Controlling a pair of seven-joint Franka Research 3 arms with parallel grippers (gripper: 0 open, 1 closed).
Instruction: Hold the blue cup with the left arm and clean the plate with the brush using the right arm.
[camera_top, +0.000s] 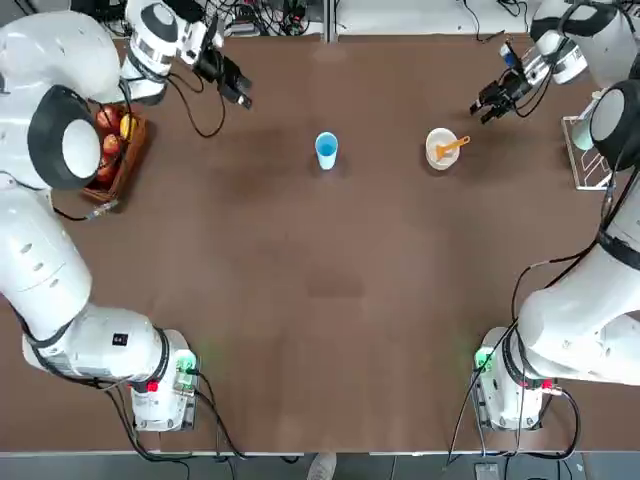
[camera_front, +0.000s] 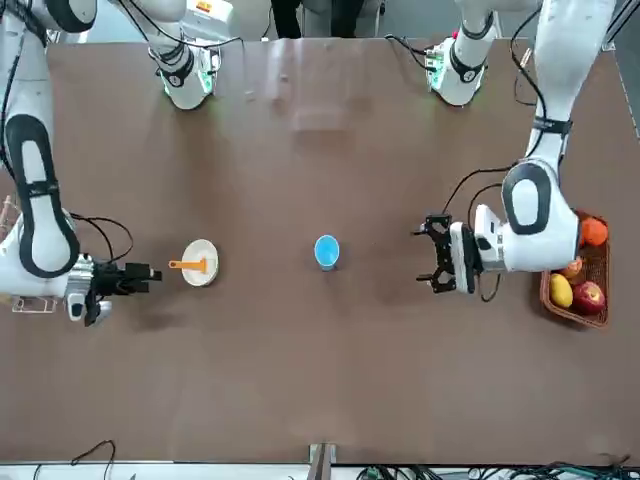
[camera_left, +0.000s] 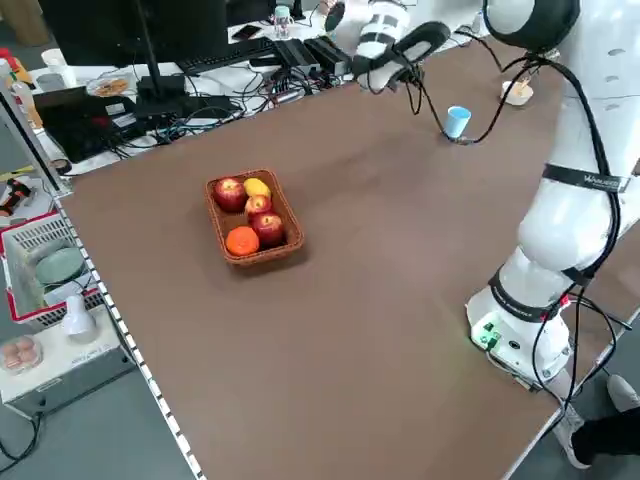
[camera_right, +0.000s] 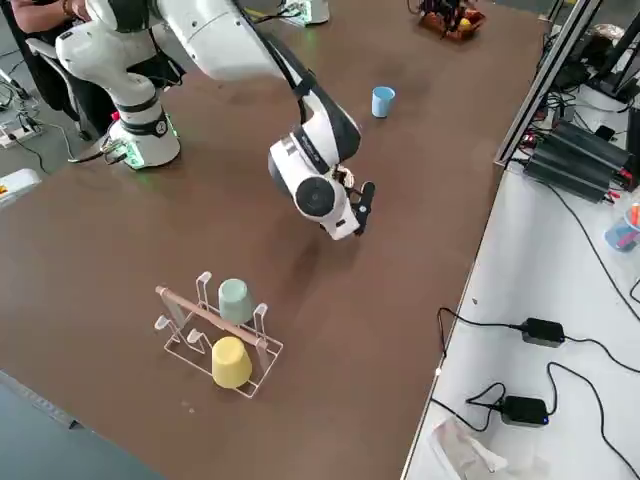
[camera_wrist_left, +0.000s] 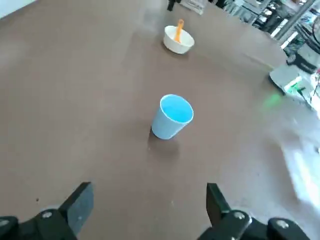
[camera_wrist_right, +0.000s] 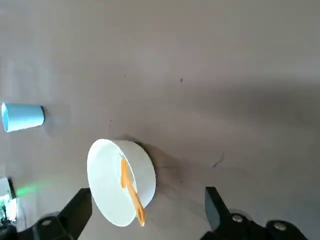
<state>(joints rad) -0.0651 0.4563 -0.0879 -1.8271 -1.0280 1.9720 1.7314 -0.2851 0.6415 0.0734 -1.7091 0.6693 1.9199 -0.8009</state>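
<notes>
The blue cup (camera_top: 326, 150) stands upright near the middle of the table's far half, also seen in the left wrist view (camera_wrist_left: 171, 116). To its right sits the plate (camera_top: 436, 152), a small cream-white bowl-shaped dish, with the orange brush (camera_top: 452, 147) lying in it and its handle sticking over the rim. My left gripper (camera_top: 240, 90) hovers open to the left of the cup, pointed toward it, well apart from it. My right gripper (camera_top: 486, 106) is open just right of the plate, nothing between its fingers; its wrist view shows plate (camera_wrist_right: 112, 185) and brush (camera_wrist_right: 130, 190) close by.
A wicker basket of fruit (camera_top: 115, 150) sits at the table's left edge beside my left arm. A wire rack (camera_right: 225, 340) holding a green and a yellow cup stands at the right edge. Both arm bases (camera_top: 165, 385) stand along the near edge.
</notes>
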